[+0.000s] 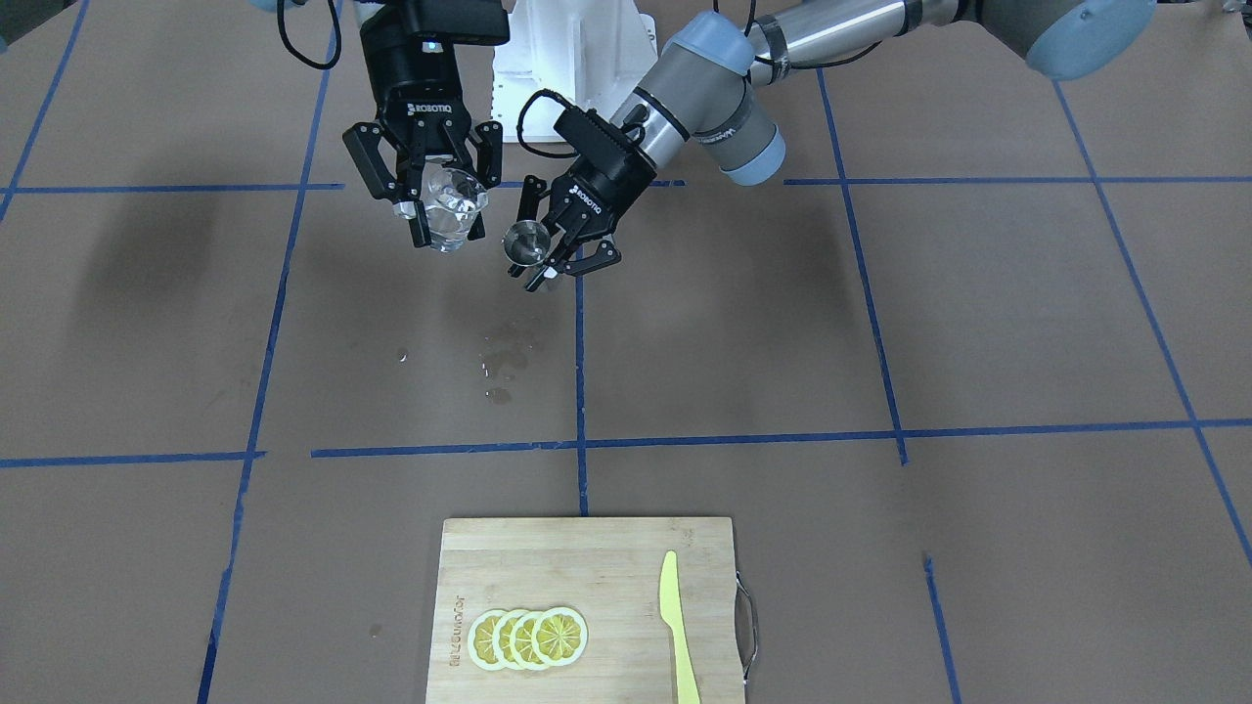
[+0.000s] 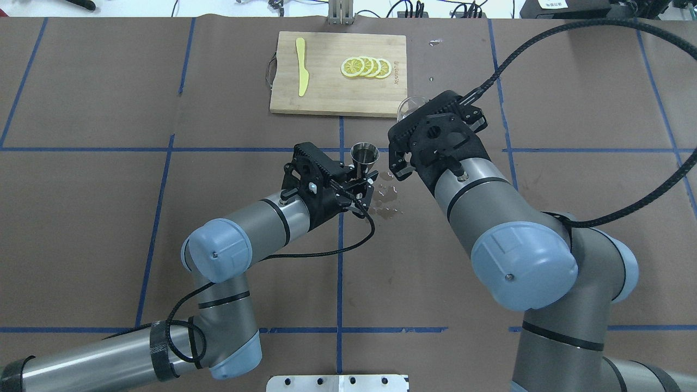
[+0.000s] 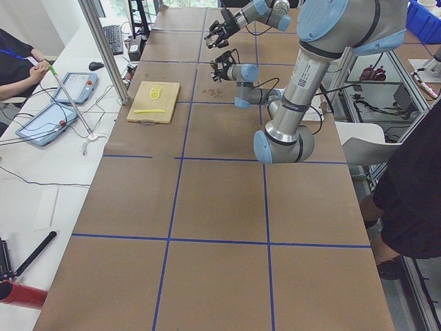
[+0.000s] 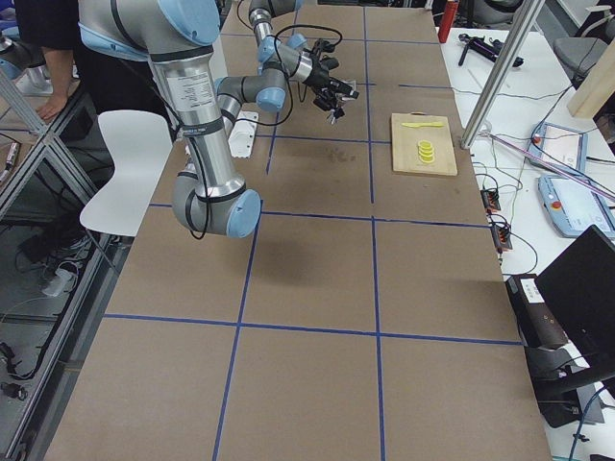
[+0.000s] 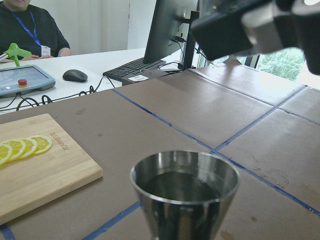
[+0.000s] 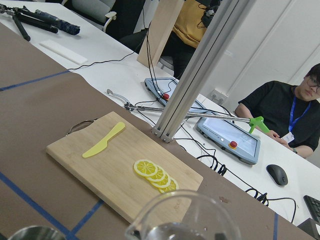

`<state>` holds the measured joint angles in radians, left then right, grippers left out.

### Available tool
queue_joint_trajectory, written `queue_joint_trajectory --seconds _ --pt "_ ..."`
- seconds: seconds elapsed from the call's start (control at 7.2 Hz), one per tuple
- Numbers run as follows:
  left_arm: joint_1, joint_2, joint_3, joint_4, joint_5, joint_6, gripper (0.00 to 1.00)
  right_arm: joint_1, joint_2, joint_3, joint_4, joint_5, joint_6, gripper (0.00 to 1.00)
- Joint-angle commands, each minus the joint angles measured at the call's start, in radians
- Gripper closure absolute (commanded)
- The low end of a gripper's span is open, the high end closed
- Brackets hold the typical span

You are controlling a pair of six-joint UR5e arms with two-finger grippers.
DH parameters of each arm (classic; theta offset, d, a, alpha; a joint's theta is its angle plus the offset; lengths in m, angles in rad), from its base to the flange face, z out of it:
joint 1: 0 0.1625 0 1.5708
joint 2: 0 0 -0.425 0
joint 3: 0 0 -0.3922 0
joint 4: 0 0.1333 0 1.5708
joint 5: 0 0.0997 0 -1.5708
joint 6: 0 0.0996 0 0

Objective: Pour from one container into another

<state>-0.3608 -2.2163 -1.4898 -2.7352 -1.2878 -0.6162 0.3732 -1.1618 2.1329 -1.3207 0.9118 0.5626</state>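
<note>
Jaws on both arms were clenched: your left jaws on the cup [image 1: 525, 242], your right jaws on the glass [image 1: 452, 207]. Both vessels hung above the surface [image 1: 880, 323], near each other but not touching. Neither looked tipped far enough to pour, and no stream showed between them. Wet patches [image 1: 504, 364] lay on the surface below them, so I would judge that some liquid had been spilled. The pick-up of both vessels was done. Whether the pour itself was finished or yet to come, you could not settle from these views. Setting the vessels down was left to do.

Your left wrist view looked into the cup and showed what seemed a liquid level inside. The overhead view hid nearly all of the glass behind the right wrist, leaving only a bit of rim, while the front view showed it whole between the jaws. The right wrist view put the glass rim at its bottom edge, with the cup's rim in the lower left corner.
</note>
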Motion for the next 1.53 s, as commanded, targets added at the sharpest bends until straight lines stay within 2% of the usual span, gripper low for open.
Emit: queue_joint_trajectory --seconds 0.0,0.14,0.42,0.69,0.97,1.11,1.39 --pt "-0.033 0.029 -0.016 0.000 0.005 -0.071 1.00 0.056 -0.089 0.059 0.000 0.051 0.151 1.00" --pt "-0.058 0.055 -0.024 0.003 0.007 -0.071 1.00 0.105 -0.135 0.071 0.000 0.109 0.189 1.00" --pt "-0.102 0.119 -0.102 0.014 0.010 -0.073 1.00 0.258 -0.208 0.071 0.021 0.307 0.189 1.00" --pt "-0.121 0.220 -0.176 0.022 0.063 -0.076 1.00 0.337 -0.414 0.027 0.321 0.396 0.189 1.00" --pt "-0.132 0.315 -0.205 0.022 0.100 -0.077 1.00 0.360 -0.479 -0.003 0.354 0.490 0.189 1.00" --pt "-0.139 0.390 -0.234 0.022 0.140 -0.135 1.00 0.360 -0.528 -0.008 0.353 0.502 0.195 1.00" --pt "-0.167 0.536 -0.291 0.020 0.142 -0.220 1.00 0.368 -0.565 -0.025 0.360 0.486 0.387 1.00"
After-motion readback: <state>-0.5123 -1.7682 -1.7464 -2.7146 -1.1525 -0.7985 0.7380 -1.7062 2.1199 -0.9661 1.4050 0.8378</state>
